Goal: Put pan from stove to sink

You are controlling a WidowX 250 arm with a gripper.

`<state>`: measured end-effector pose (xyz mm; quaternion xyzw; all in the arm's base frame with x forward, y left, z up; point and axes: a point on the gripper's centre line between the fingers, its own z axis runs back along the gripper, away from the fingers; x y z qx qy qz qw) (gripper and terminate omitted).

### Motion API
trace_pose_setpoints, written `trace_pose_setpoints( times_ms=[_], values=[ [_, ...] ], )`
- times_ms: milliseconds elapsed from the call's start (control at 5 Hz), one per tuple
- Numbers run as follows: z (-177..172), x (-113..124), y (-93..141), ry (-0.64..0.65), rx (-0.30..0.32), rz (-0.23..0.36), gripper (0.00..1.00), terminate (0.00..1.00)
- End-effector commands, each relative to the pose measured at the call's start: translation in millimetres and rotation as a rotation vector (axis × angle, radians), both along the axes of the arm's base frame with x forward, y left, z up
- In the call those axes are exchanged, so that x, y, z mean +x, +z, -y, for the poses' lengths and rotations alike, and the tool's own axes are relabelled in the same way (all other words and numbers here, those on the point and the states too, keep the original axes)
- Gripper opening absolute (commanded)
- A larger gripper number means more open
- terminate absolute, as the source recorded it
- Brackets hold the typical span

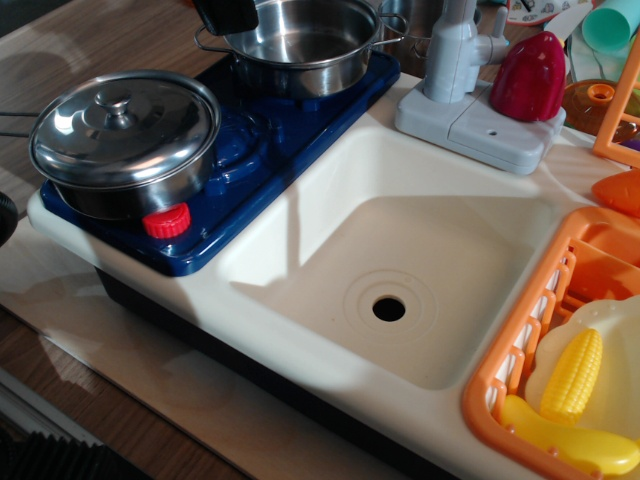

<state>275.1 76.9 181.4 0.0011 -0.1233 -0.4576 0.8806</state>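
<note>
1. Pan [300,45]: shiny steel pot with two wire loop handles, open and with nothing visible inside. You will find it on the far burner of the stove [290,125], not yet lifted.
2. Stove: dark blue cooktop with a red knob [166,220] at its near edge. The near burner carries the lidded pan [125,140]; leave that one alone.
3. Sink [400,260]: cream basin just right of the stove, drain hole [389,308] showing, nothing lying in it. The grey faucet [455,50] stands at its far rim.
4. Pincer [228,14]: only a dark tip shows at the top edge, over the pan's left rim. You cannot tell whether it is open or closed; it holds nothing that can be seen.
5. Step in hand, as judged: the approach to the pan, grasp not yet made.
6. Next move calls for: a firm hold on the rim or a loop handle, a lift clear of the stove's raised edge, then a carry right and toward you into the basin, keeping off the faucet.
7. Also present: orange dish rack [520,350] with toy corn [573,372], and a red toy [527,78] by the faucet.
</note>
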Motion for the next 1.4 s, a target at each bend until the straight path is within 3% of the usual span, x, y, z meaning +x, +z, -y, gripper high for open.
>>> trace_pose_setpoints(
  times_ms=[0,400,1200],
  values=[
    [-1,3,-4,-0.133,0.029,0.056,1.0,0.0],
    [-6,17,-16,-0.246,0.017,0.096,1.0,0.0],
    [-14,15,-52,-0.247,-0.041,0.146,1.0,0.0]
  ],
)
